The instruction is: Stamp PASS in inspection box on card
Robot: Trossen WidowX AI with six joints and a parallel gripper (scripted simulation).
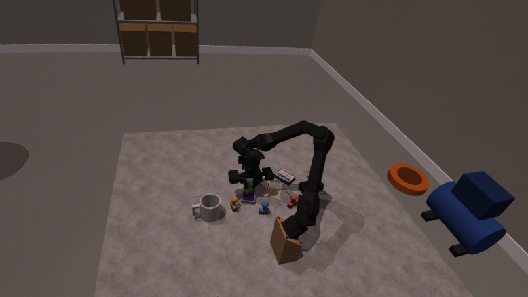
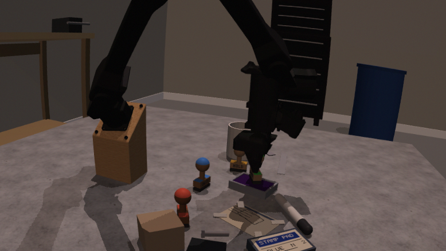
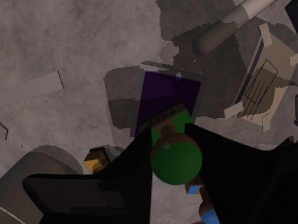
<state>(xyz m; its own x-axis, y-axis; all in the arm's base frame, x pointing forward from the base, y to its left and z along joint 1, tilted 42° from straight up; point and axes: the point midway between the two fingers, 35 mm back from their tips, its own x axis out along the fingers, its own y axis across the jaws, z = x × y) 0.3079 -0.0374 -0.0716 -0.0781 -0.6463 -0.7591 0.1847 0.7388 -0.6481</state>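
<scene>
My gripper [image 1: 251,183] [image 2: 256,169] [image 3: 168,131] is shut on the green stamp [image 1: 250,187] [image 2: 255,176] [image 3: 176,160], gripping it below its round green knob. The stamp is upright, its base over the purple ink pad [image 1: 248,201] [image 2: 246,188] [image 3: 165,90]. In the exterior view the dark underside is at or just above the ink; contact cannot be told for sure. Lettering on the base is too blurred to read. The taped card [image 1: 273,190] [image 2: 245,224] [image 3: 255,116] lies beside the pad, its printed lines partly in shadow.
A yellow HOLD stamp [image 1: 234,203] [image 2: 238,165], a blue stamp [image 1: 264,207] [image 2: 202,174] and a red stamp [image 1: 292,201] [image 2: 183,204] stand around the pad and card. A mug [image 1: 210,208], a marker [image 2: 293,213] and a stamp pad box [image 1: 284,176] [image 2: 280,241] are also near.
</scene>
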